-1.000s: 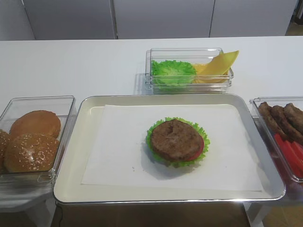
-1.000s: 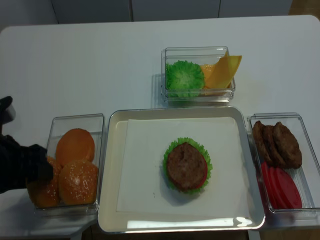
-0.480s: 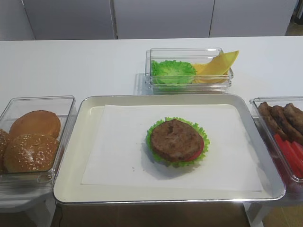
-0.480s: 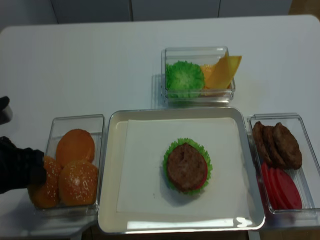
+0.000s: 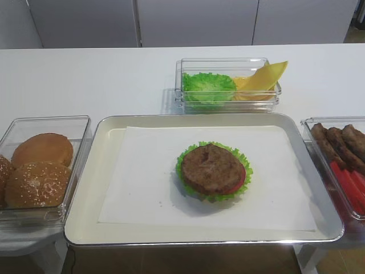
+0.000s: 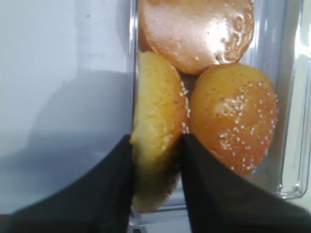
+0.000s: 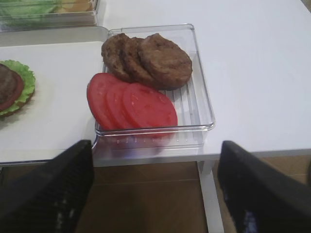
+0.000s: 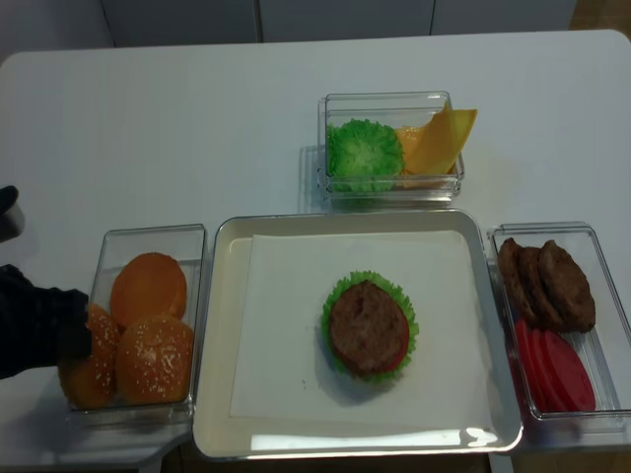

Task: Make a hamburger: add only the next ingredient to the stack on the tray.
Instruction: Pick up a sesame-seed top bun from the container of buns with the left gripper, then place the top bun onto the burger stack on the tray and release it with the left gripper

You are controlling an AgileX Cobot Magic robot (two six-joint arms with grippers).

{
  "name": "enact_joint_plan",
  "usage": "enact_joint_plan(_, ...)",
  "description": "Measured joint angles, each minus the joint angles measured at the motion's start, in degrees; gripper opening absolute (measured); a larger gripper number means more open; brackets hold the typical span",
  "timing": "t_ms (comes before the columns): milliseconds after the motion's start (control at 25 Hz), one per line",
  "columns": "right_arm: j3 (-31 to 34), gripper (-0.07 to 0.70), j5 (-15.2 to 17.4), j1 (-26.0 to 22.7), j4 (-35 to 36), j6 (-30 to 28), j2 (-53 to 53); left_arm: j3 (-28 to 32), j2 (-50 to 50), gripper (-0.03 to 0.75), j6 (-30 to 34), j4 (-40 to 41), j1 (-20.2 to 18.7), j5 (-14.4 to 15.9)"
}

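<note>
My left gripper (image 6: pixel 156 141) is shut on a golden, sesame-seeded bun top (image 6: pixel 158 111) that stands on edge against the left wall of the clear bun tub (image 6: pixel 291 145). From above, the black gripper (image 8: pixel 69 340) reaches in from the left onto that bun top (image 8: pixel 94 372). The stack (image 5: pixel 213 171) of lettuce, tomato and patty sits mid-tray on white paper, with nothing on the patty. The metal tray (image 5: pixel 85 171) lies right of the bun tub. My right gripper (image 7: pixel 155 194) hangs open and empty off the table's front edge.
In the bun tub, a second seeded bun (image 6: pixel 233 116) touches the held one, and a smooth bun (image 6: pixel 194 29) lies behind. Loose patties (image 7: pixel 146 58) and tomato slices (image 7: pixel 131 104) fill the right tub. A lettuce and cheese tub (image 5: pixel 228 85) stands behind the tray.
The left gripper's fingers have closed onto the seeded bun top at the tub's left side. The stack, the tray and the right gripper have not moved.
</note>
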Motion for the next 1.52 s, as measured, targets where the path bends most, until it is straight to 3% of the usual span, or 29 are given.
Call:
enact_joint_plan(360, 0.0, 0.608, 0.0, 0.0, 0.0, 0.0, 0.0, -1.8, -3.5, 0.176, 1.1, 0.0, 0.0, 0.6)
enact_joint_plan(640, 0.0, 0.608, 0.0, 0.0, 0.0, 0.0, 0.0, -6.2, -6.7, 0.174, 1.3, -2.1, 0.0, 3.2)
enact_joint_plan(800, 0.0, 0.608, 0.0, 0.0, 0.0, 0.0, 0.0, -7.9, -7.2, 0.172, 4.3, -12.0, 0.1, 5.8)
enact_joint_plan(1000, 0.0, 0.608, 0.0, 0.0, 0.0, 0.0, 0.0, -7.9, -7.2, 0.167, 8.3, -23.2, -3.6, 5.2)
enact_joint_plan(1120, 0.0, 0.608, 0.0, 0.0, 0.0, 0.0, 0.0, -7.9, -6.2, 0.166, 8.5, -26.6, -9.0, 3.1)
enact_joint_plan(1400, 0.0, 0.608, 0.0, 0.0, 0.0, 0.0, 0.0, -7.9, -1.6, 0.163, 10.8, -34.2, -25.0, -9.6)
enact_joint_plan(1520, 0.0, 0.608, 0.0, 0.0, 0.0, 0.0, 0.0, -7.9, 1.9, 0.163, 11.9, -36.1, -30.5, -13.3)
